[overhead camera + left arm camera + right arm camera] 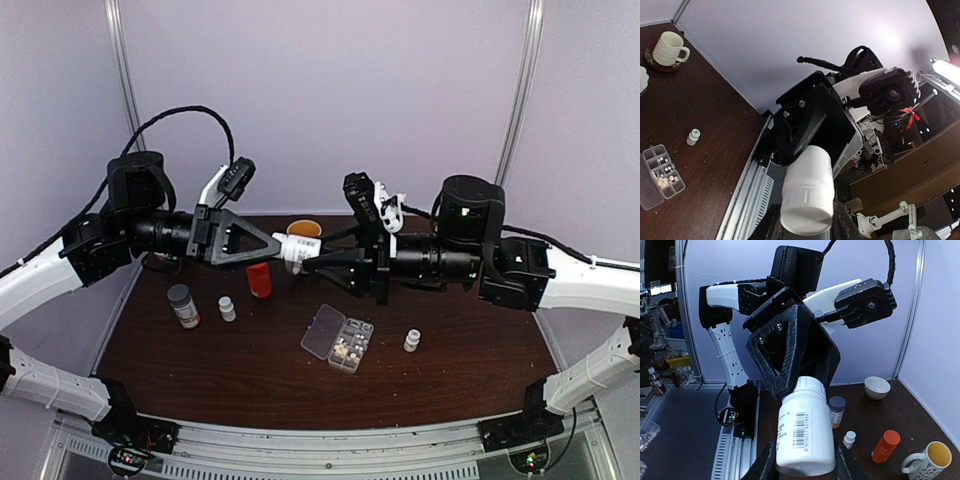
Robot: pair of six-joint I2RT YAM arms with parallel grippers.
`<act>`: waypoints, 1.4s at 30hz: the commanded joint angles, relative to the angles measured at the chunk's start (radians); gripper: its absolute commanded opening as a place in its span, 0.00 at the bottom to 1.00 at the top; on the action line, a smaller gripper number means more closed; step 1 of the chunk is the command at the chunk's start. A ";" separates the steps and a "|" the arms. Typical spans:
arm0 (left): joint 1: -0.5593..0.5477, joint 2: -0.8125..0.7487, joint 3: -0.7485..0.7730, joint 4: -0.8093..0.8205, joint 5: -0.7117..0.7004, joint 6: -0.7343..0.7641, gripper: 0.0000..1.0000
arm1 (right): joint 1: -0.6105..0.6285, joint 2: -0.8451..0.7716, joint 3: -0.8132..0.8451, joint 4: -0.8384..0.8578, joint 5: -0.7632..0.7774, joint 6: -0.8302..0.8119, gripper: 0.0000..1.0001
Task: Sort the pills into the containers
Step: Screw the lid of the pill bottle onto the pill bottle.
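Jaws clamp your white bottle (805, 430) up off the desk (250, 375) toward its far edge: left gripper (279, 246) on cap (806, 217), right gripper (322, 258) on body.

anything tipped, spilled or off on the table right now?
Nothing looks tipped on its side; the grey-capped bottle stands upright. Pills sit in the organizer; strays too small to tell.

Inventory, by count.
- Hands: two, left hand (806, 227) and right hand (805, 465).
- Large white bottle (300, 249): one.
- Small white bottles: two, left small bottle (227, 308) and right small bottle (412, 340).
- Grey-capped bottle (183, 305): one.
- Orange bottle (259, 280): one.
- Organizer box (325, 330): one.
- Mugs: two, yellow-lined mug (303, 230) and ribbed mug (669, 48).
- Bowl (876, 386): one.
- Pills (347, 350): too small to count.
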State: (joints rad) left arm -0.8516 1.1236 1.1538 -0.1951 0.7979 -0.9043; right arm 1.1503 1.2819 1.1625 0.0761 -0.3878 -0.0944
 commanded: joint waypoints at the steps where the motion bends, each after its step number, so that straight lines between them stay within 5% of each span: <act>1: -0.018 0.036 0.048 -0.071 0.014 0.207 0.07 | 0.006 0.035 0.047 0.072 -0.094 0.252 0.00; 8: -0.018 0.071 0.141 -0.207 -0.069 0.598 0.05 | -0.013 0.068 0.042 0.182 -0.172 0.599 0.00; 17: -0.020 0.047 0.114 -0.141 -0.096 1.068 0.13 | -0.026 0.077 -0.059 0.410 -0.209 0.922 0.00; 24: -0.019 0.062 0.161 -0.250 0.049 1.581 0.07 | -0.035 0.099 -0.106 0.579 -0.249 1.115 0.00; 29: -0.024 0.017 0.133 -0.398 0.088 2.163 0.06 | -0.038 0.108 -0.136 0.660 -0.246 1.200 0.00; 42: -0.035 -0.015 0.086 -0.249 -0.107 2.555 0.12 | -0.060 0.163 -0.199 0.865 -0.227 1.386 0.00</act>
State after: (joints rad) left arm -0.8562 1.1023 1.2842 -0.4862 0.7269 1.4441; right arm 1.1088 1.4517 0.9688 0.8238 -0.6819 1.2343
